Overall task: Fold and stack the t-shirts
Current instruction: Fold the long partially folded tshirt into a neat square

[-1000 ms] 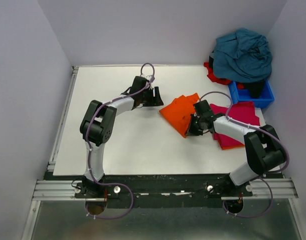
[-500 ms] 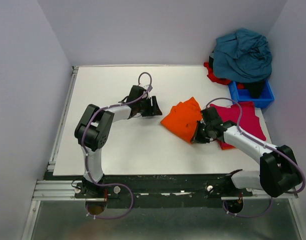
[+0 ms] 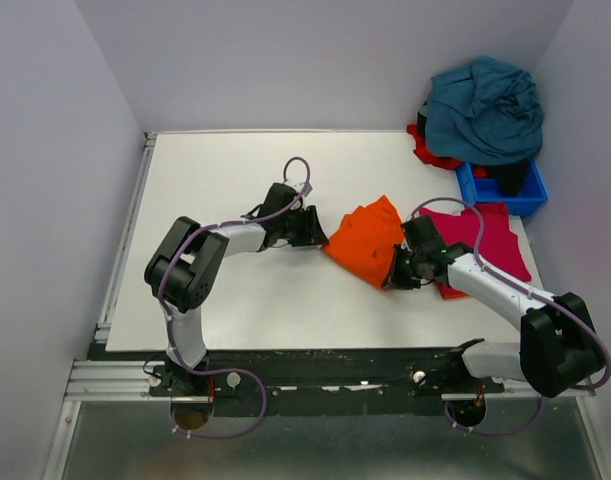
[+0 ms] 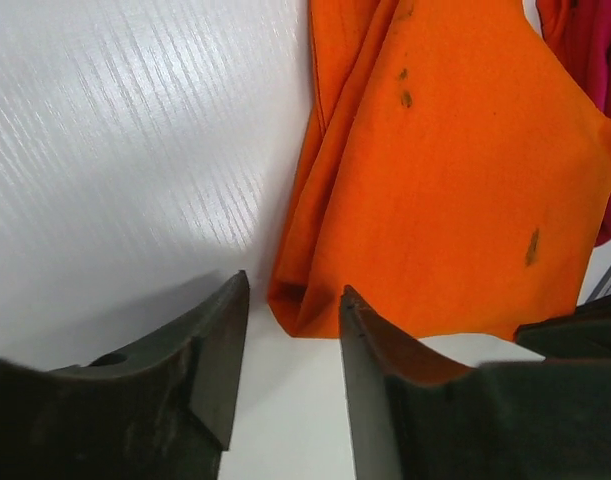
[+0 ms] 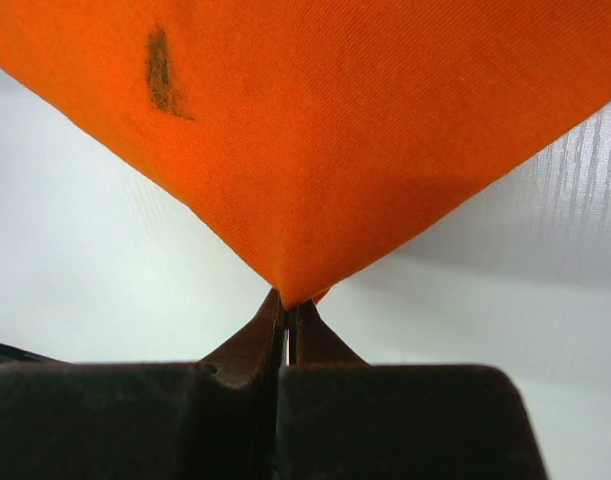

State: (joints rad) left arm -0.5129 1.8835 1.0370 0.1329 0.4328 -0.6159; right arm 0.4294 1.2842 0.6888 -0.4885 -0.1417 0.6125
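The bright orange t-shirt [image 3: 365,238] lies folded mid-table, its cloth filling the left wrist view [image 4: 445,170] and the right wrist view [image 5: 315,120]. My right gripper [image 3: 392,278] is shut on its near corner, the cloth tip pinched between the fingertips [image 5: 290,300]. At the shirt's left corner my left gripper [image 3: 321,236] stands open, that folded corner lying just beyond and between its tips [image 4: 293,292], unclamped. A magenta-red t-shirt [image 3: 493,235] lies flat to the right, partly under the right arm.
A small blue bin [image 3: 505,190] stands at the back right. A crumpled teal-blue t-shirt [image 3: 485,105] is heaped behind it over a red one [image 3: 430,152]. White tabletop [image 3: 215,190] stretches left of the orange shirt.
My left gripper has slid toward the front edge, to the orange shirt's left corner, jaws narrowing. My right gripper closed on the near corner and drew it slightly toward the front edge.
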